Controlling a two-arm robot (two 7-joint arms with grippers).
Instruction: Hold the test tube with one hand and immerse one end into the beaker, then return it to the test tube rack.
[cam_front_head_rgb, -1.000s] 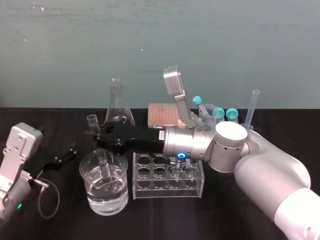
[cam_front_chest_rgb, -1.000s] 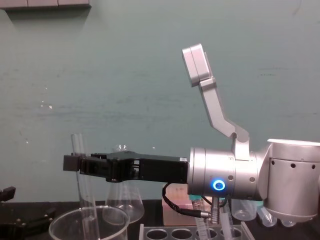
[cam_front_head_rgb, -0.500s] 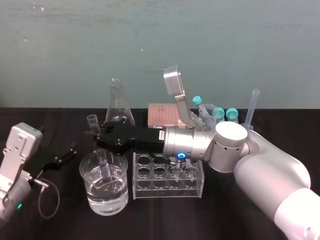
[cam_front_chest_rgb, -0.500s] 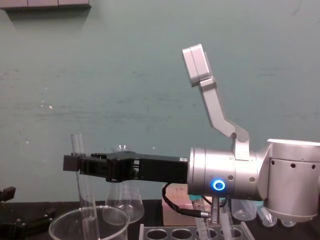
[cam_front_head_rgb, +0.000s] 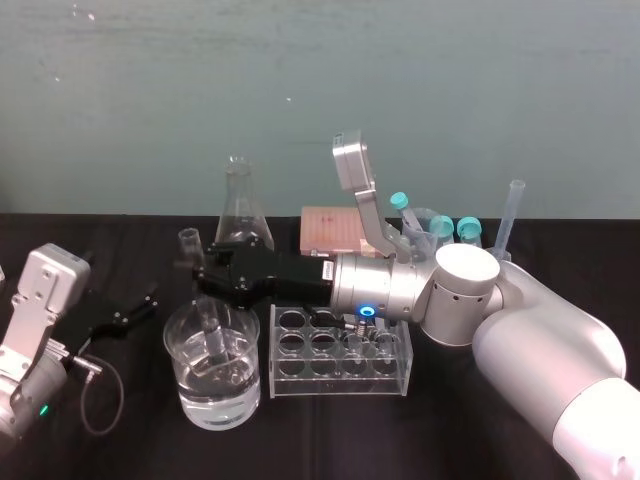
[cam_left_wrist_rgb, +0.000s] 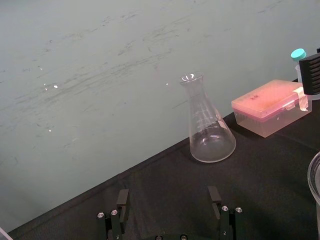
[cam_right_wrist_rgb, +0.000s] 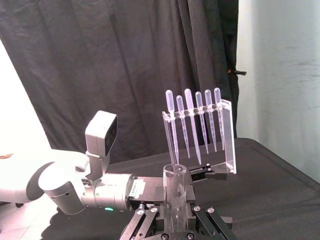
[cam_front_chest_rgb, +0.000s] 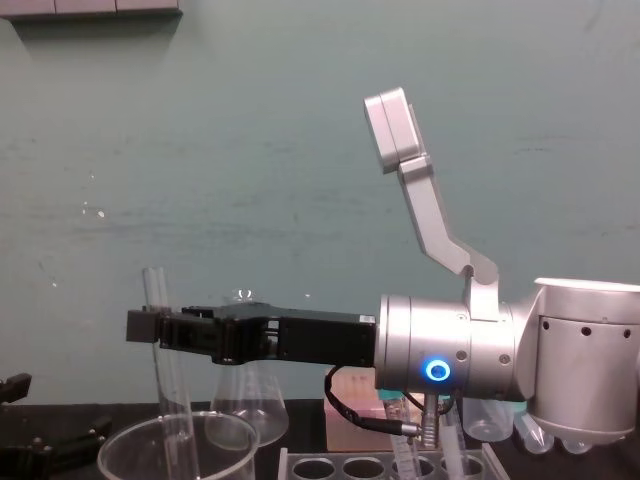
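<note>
Test tube (cam_front_head_rgb: 188, 242): in the head view, stood nearly upright, clamped below its open mouth between the closed fingers of the right gripper (cam_front_head_rgb: 198, 272). Reached down inside the beaker (cam_front_head_rgb: 240, 400), lower end seemingly under the clear liquid. Hung just left of the test tube rack (cam_front_head_rgb: 340, 382), whose left holes looked free. Found the left gripper (cam_front_head_rgb: 135, 310) parked low on the black table (cam_front_head_rgb: 120, 450), well apart from the glassware.

In the left wrist view, showed the left gripper (cam_left_wrist_rgb: 168, 205) with fingers spread wide on nothing, facing a conical flask (cam_left_wrist_rgb: 207, 130) and a pink box (cam_left_wrist_rgb: 272, 107).

In the right wrist view, looked straight along the test tube (cam_right_wrist_rgb: 175, 192), pinched between the fingers of the right gripper (cam_right_wrist_rgb: 175, 227), with a pipette stand (cam_right_wrist_rgb: 200, 130) beyond.

In the chest view, saw the test tube (cam_front_chest_rgb: 160, 300) pass through the right gripper (cam_front_chest_rgb: 150, 327) and drop behind the beaker rim (cam_front_chest_rgb: 180, 418).

Against a second earlier: barely any change, tube and gripper held at the same height over the same spot. Read as a dwell at the bottom of the dip, so immersion judged done. Remaining: lift clear of the rim, carry right, lower into a rack hole. Risk: knocking the glass on the beaker wall.
</note>
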